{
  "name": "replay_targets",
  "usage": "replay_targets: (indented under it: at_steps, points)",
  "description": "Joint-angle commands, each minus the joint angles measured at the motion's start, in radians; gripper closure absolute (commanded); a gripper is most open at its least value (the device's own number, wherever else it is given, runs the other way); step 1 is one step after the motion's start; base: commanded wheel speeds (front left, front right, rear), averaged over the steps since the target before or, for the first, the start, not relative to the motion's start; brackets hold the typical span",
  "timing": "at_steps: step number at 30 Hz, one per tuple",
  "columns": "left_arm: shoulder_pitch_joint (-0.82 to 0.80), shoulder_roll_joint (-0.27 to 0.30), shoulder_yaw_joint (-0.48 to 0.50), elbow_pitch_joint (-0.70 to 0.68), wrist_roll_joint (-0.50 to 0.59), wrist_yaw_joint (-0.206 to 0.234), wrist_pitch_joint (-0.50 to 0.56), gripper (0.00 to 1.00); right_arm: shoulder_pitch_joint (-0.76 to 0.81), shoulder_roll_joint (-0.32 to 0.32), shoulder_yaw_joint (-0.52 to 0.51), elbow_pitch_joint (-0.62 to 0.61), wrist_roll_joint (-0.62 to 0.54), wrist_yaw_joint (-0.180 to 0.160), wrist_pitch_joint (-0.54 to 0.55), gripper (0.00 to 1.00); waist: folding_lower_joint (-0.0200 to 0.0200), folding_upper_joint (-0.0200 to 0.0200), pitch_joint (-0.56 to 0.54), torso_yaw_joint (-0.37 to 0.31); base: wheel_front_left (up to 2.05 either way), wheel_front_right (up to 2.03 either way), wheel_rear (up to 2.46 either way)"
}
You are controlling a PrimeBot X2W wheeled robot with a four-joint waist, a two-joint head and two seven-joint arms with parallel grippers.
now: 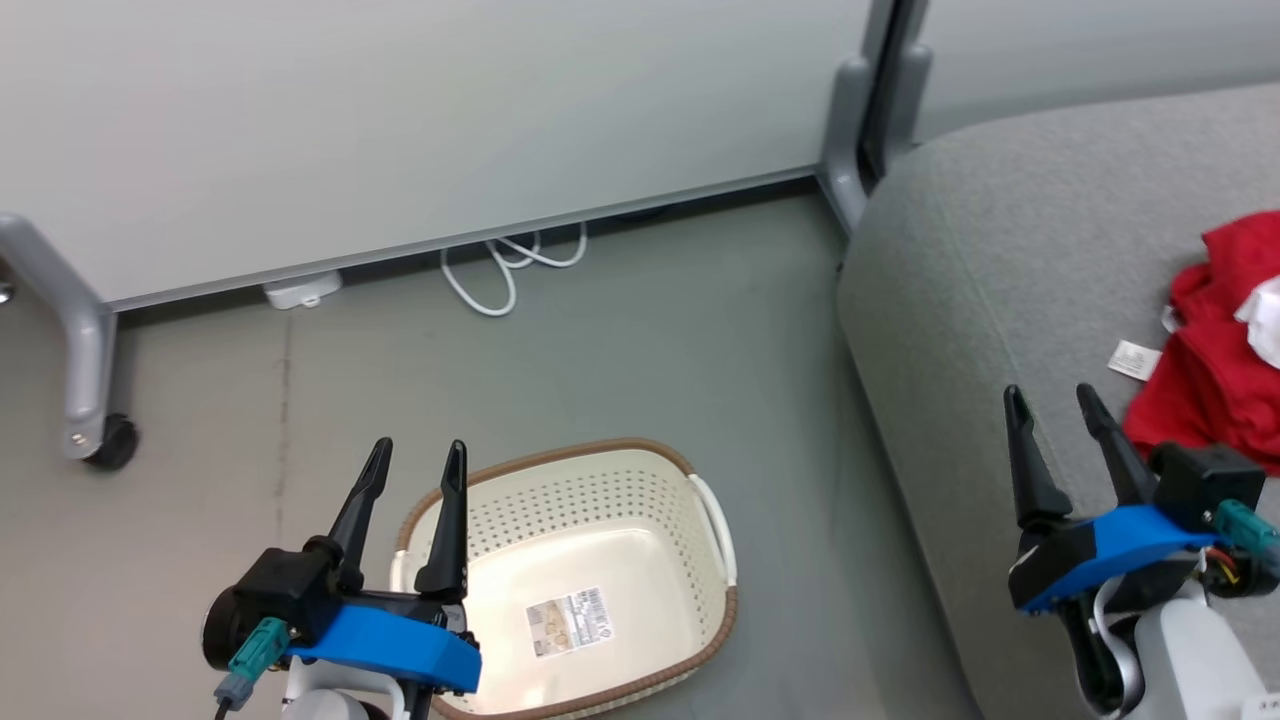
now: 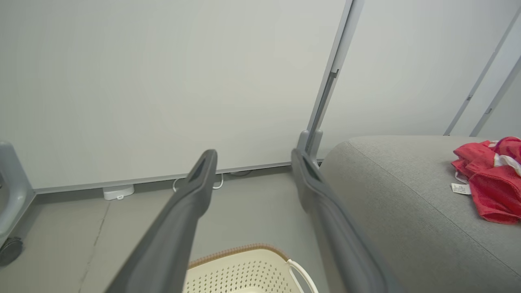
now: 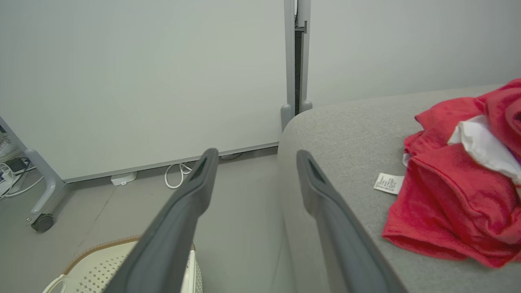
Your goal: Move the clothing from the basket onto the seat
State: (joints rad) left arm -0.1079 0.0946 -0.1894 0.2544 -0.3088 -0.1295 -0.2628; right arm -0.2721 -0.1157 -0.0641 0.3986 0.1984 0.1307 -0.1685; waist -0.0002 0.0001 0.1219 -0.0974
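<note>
- Grey floor [image 1: 650, 330] runs up to a pale wall panel [image 1: 400, 120], and a white cable [image 1: 515, 258] lies in loops where the two meet.
- The basket [image 1: 620, 447] sits on the floor, near the big grey seat [image 1: 1000, 250].
- No clothes are in the basket. Its bare bottom shows, with just a sticker [image 1: 569, 620] on it.
- The clothing [image 1: 1215, 370] lies on the seat in a soft red heap with a bit of white in it. A small white tag [image 1: 1134, 359] sticks out from the heap and lies flat on the grey cushion.
- The left end effector [image 1: 420, 445] hangs by the left side of the basket. Its two fingers are spread wide apart and hold nothing.
- The right end effector [image 1: 1049, 392] is over the front part of the seat, near the red heap but not touching it. Its fingers are spread wide too, and they hold nothing.
- I think the job is at its very end. The basket has been cleared out and the clothes are where they should be.
- The red heap runs off the side of the head view, so I cannot tell if every bit of it is on the seat.
- Next, I think the robot only needs to check that, and to draw its arms away.
- The right fingers should keep clear of the cloth, or they could catch it and drag it off the seat.
</note>
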Motion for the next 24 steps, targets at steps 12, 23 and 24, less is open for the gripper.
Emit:
replay_targets:
  at_steps: [12,23,24]
  points:
    - [-0.027,0.021,0.038,0.101,-0.061,-0.002,-0.003,0.00,0.137,0.046,0.004,-0.075,-0.031,0.000,0.006,0.00,0.0002,-0.0001,-0.069,0.133,0.00,0.00,0.00]
    - [-0.028,0.033,0.052,0.154,-0.076,-0.002,-0.003,0.00,0.179,0.062,0.018,-0.114,-0.046,0.000,0.029,0.00,0.0002,-0.0001,-0.097,0.149,0.00,0.00,0.00]
    - [-0.027,0.032,0.053,0.158,-0.077,-0.002,-0.003,0.00,0.181,0.063,0.020,-0.117,-0.046,0.000,0.031,0.00,0.0002,-0.0001,-0.099,0.150,0.00,0.00,0.00]
